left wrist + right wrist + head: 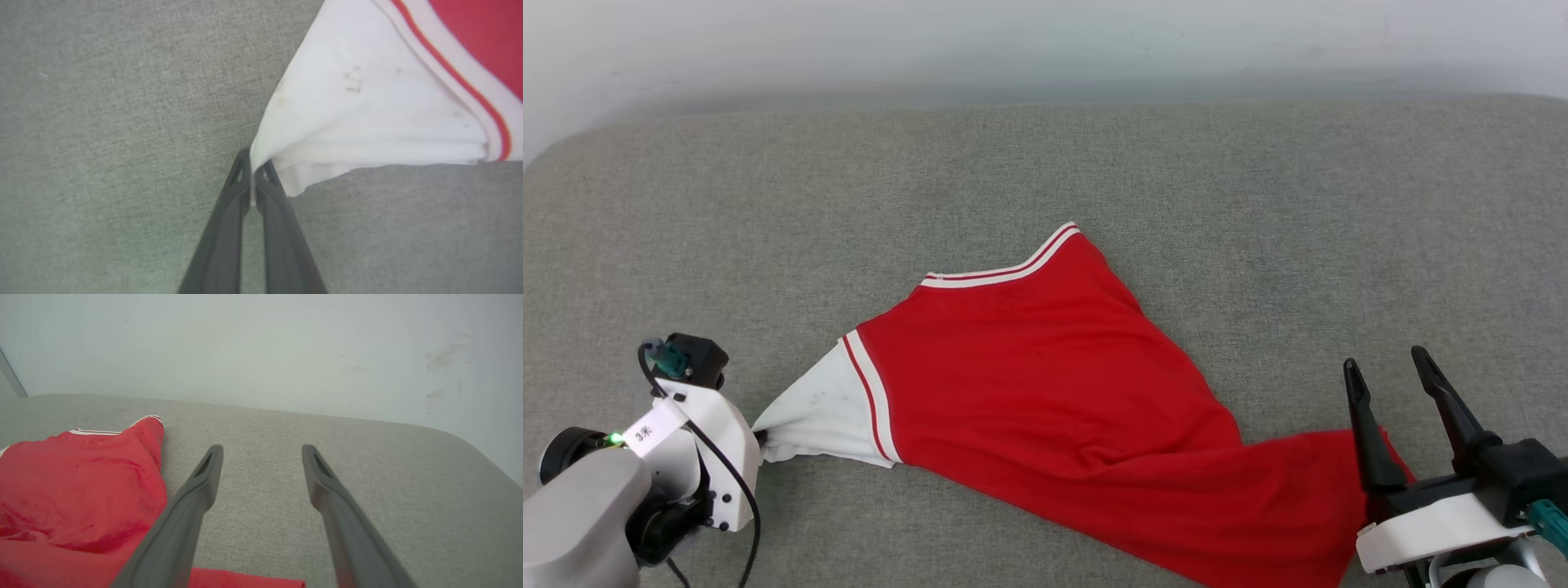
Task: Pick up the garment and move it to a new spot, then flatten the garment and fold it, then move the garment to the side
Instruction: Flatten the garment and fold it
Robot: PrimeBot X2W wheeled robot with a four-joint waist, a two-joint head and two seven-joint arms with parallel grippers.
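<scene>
The garment [1045, 392], a red jersey with a white sleeve and red-white striped trim, lies spread across the grey surface from the lower left toward the lower right. My left gripper [758, 437] is shut on the tip of the white sleeve [367, 114]; in the left wrist view its fingertips [254, 171] pinch the cloth's corner. My right gripper [1388, 367] stands open at the lower right, over the red hem's end. In the right wrist view its fingers [208, 473] are spread wide with nothing between them, and the garment [77, 486] lies to their left.
A grey fabric surface [1258, 204] stretches under everything, with rounded far corners. A pale wall [1045, 41] runs behind its far edge. In the right wrist view the wall [286, 355] carries a few scuff marks.
</scene>
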